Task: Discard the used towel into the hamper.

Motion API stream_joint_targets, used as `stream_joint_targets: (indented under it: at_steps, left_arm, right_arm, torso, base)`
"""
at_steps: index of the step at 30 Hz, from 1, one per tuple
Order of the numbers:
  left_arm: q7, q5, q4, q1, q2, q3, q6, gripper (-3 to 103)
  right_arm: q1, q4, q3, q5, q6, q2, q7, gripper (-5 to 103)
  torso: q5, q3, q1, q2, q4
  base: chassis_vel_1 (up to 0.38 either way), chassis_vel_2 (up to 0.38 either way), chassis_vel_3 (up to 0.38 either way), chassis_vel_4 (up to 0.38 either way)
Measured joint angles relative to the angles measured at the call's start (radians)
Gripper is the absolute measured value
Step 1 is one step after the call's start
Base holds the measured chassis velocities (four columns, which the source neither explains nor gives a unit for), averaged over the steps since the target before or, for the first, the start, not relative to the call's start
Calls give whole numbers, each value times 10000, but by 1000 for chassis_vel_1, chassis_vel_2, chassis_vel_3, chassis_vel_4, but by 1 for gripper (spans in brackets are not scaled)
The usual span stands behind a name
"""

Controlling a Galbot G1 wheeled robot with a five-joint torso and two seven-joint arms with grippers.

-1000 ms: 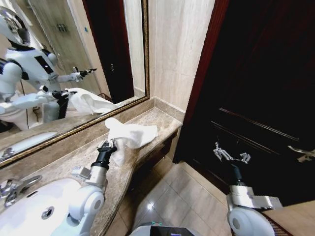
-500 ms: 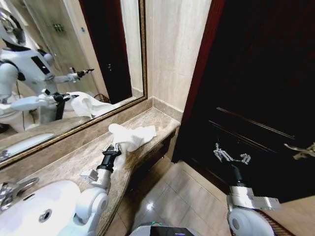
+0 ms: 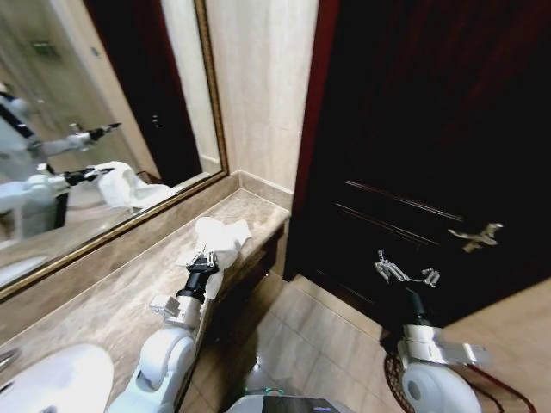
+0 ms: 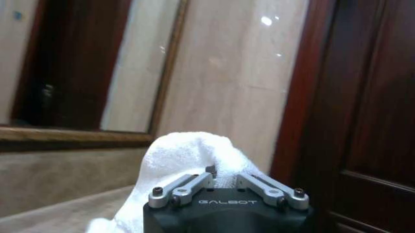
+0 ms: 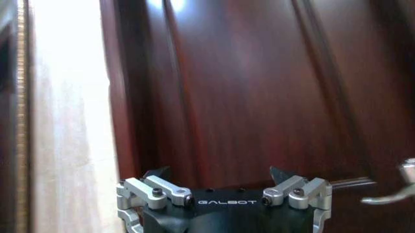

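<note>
My left claw [image 3: 205, 256]: clamped on white towel [image 3: 219, 236] above the table [image 3: 112, 297]. My right claw [image 3: 405, 274]: spread wide, idle before dark door [image 3: 430, 129].

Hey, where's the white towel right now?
In the head view the towel is left of centre, bunched above the marble counter near its far end below the mirror, gripped by the left gripper.
</note>
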Motion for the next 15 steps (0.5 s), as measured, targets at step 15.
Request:
stream_joint_targets:
  at_steps: [15]
  left_arm:
    - [7,-237,216,-407,121,278,22,2]
  right_arm:
    - [27,-93,141,1,47,15,-10,100]
  torso:
    - [0,0,-1,0,0]
  base:
    - [-127,-132,-119,-119]
